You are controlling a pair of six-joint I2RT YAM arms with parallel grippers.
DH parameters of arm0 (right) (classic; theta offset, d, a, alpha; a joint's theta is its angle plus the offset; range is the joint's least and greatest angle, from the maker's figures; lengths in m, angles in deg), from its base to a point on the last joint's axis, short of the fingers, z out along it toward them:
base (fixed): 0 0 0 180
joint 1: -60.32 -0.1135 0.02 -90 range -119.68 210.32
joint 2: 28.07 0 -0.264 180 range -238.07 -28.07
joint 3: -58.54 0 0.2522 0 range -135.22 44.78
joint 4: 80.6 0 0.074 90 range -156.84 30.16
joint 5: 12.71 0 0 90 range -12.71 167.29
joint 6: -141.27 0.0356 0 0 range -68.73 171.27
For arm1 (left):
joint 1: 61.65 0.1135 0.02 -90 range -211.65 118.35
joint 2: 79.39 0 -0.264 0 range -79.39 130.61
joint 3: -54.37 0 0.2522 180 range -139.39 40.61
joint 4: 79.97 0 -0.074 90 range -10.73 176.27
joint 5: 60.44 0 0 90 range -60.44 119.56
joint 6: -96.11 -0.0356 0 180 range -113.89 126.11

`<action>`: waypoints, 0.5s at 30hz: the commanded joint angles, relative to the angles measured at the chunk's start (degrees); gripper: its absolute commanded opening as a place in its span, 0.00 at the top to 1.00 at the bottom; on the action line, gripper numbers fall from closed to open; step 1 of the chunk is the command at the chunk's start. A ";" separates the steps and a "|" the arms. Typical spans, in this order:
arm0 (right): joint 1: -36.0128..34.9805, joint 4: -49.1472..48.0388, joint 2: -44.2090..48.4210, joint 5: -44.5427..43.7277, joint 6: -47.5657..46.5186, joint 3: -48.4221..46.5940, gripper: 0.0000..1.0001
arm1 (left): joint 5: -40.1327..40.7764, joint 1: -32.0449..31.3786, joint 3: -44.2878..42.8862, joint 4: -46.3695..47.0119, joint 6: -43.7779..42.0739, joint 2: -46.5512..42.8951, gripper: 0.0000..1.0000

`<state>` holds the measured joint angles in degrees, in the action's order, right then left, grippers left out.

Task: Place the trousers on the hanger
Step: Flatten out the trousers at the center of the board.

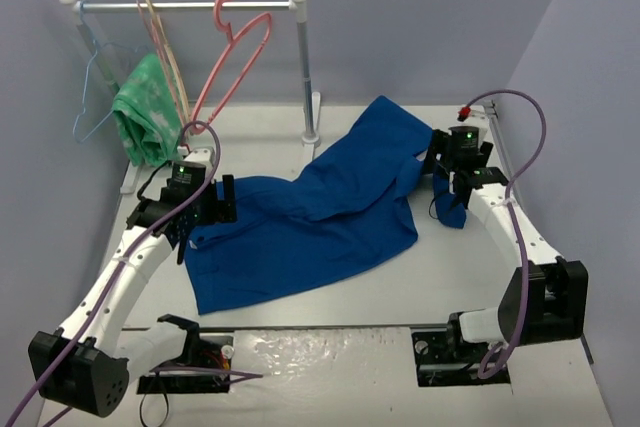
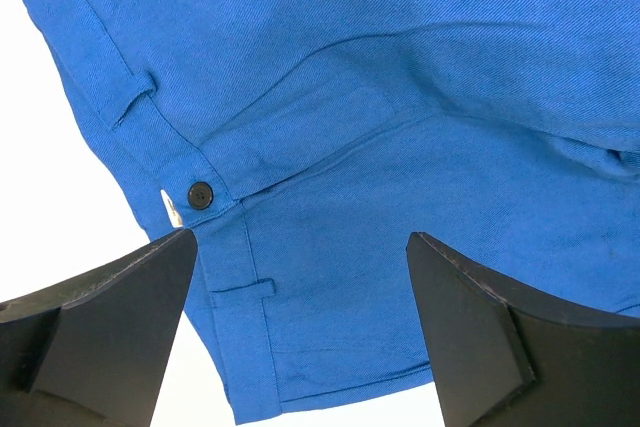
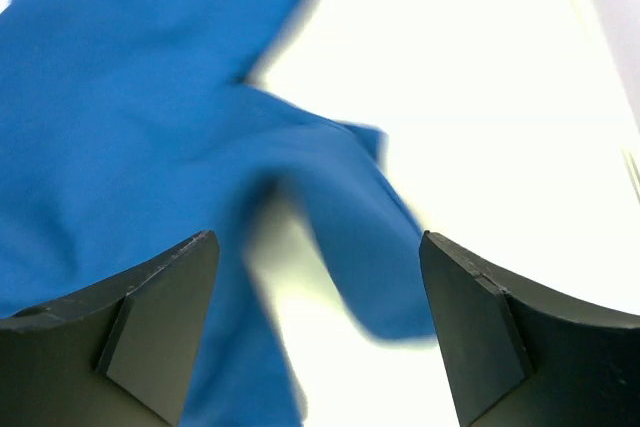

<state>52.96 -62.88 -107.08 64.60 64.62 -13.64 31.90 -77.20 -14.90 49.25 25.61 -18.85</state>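
The blue trousers (image 1: 320,217) lie spread across the white table, waist to the left, legs running back right. The pink hanger (image 1: 235,57) hangs bare from the rail at the back. My left gripper (image 1: 215,202) stands open just over the waistband. In the left wrist view the black button (image 2: 201,194) and belt loops show between the wide-apart fingers of the left gripper (image 2: 300,237). My right gripper (image 1: 450,182) is open above a leg's end. In the right wrist view the blurred trousers (image 3: 120,127) lie below the right gripper (image 3: 320,237), not gripped.
A white rail (image 1: 180,5) on a post (image 1: 305,67) stands at the back left. It carries a green patterned cloth (image 1: 145,112), a light-blue wire hanger (image 1: 95,87) and a beige hanger (image 1: 165,47). Grey walls close in both sides.
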 commanded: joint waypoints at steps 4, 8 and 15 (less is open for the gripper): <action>5.28 0.88 5.52 12.05 10.56 15.04 0.18 | -1.63 0.83 -0.97 2.03 -0.61 -1.21 0.16; 7.14 -1.68 6.44 10.18 15.67 19.72 0.18 | -1.90 0.96 -0.91 2.13 -0.52 -1.48 0.16; 11.72 -13.20 3.92 7.98 21.97 22.70 0.16 | -2.07 0.99 -0.72 2.06 -0.61 -1.86 0.16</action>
<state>63.65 -65.29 -102.39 74.91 81.13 9.15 30.20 -76.61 -14.89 49.27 25.61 -19.09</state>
